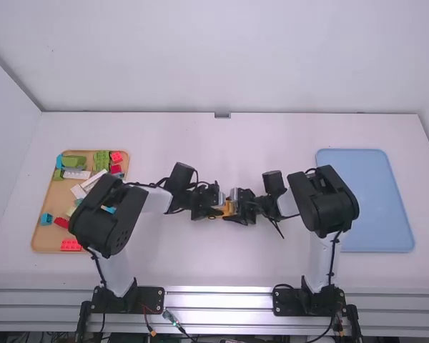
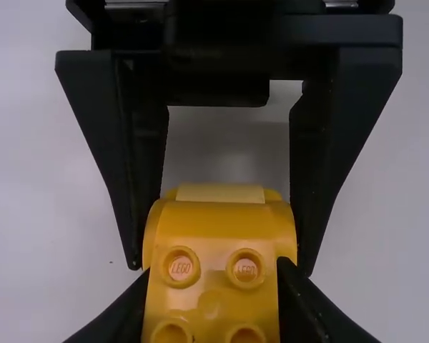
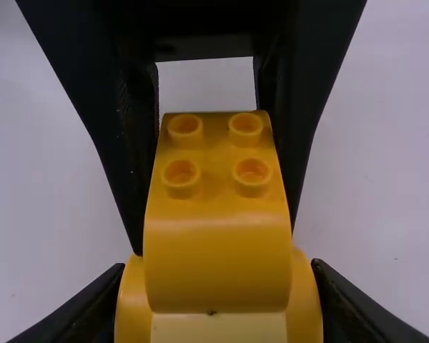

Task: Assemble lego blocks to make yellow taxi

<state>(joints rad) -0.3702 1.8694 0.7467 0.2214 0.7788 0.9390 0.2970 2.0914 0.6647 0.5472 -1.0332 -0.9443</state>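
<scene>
A: How's our taxi going, folks?
B: Our left arm and right arm are bending inward, wrists facing each other mid-frame. The blue tray is sitting at right, the wooden tray holding loose blocks at left.
A: Grippers?
B: Left gripper is clamping the rounded yellow block, right gripper is squeezing the wider yellow block. They're touching at centre, so we're guessing we're partway, lol. Seating them properly is probably remaining; we're not seeing whether they're locking.
</scene>
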